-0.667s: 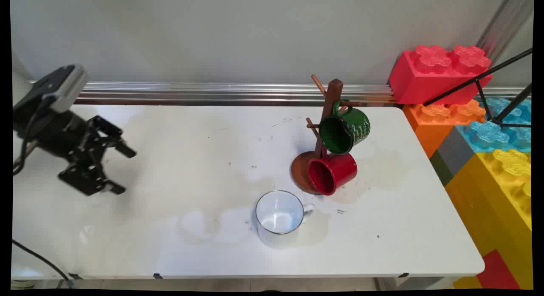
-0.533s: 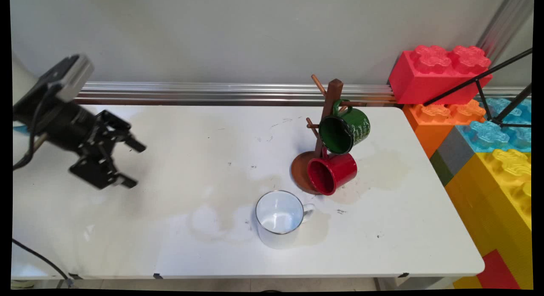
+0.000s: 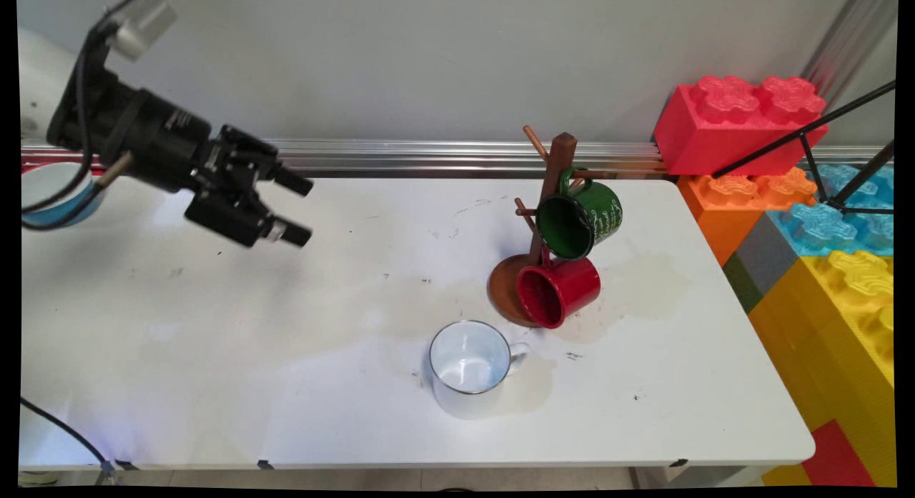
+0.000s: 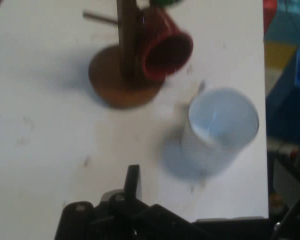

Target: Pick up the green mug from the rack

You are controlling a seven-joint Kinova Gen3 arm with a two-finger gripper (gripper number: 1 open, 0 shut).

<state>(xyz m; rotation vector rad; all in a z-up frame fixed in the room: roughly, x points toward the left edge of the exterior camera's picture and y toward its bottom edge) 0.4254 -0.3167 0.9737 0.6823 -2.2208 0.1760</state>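
Observation:
My black gripper (image 3: 303, 210) hangs open and empty above the table's (image 3: 286, 384) far left part, its fingers pointing right toward the mugs. A white mug (image 3: 468, 366) stands upright near the front middle, well to the gripper's right. Behind it a brown wooden mug tree (image 3: 556, 171) carries a green mug (image 3: 580, 216) above and a red mug (image 3: 559, 289) below, both mouths facing the camera. In the hand view the white mug (image 4: 220, 130) sits right of centre, the tree (image 4: 126, 45) and red mug (image 4: 165, 47) above it, with one finger (image 4: 133, 181) rising at the bottom.
A blue-and-white bowl (image 3: 50, 194) sits at the table's far left, partly behind the arm. Large toy bricks, red (image 3: 736, 123), orange (image 3: 743, 198) and yellow (image 3: 836, 319), stack past the table's right edge, crossed by black tripod legs (image 3: 822, 133). A metal rail (image 3: 429, 155) runs along the back.
The gripper has risen and swung to the right and toward the back of the table, still open. The mugs and the tree have not moved.

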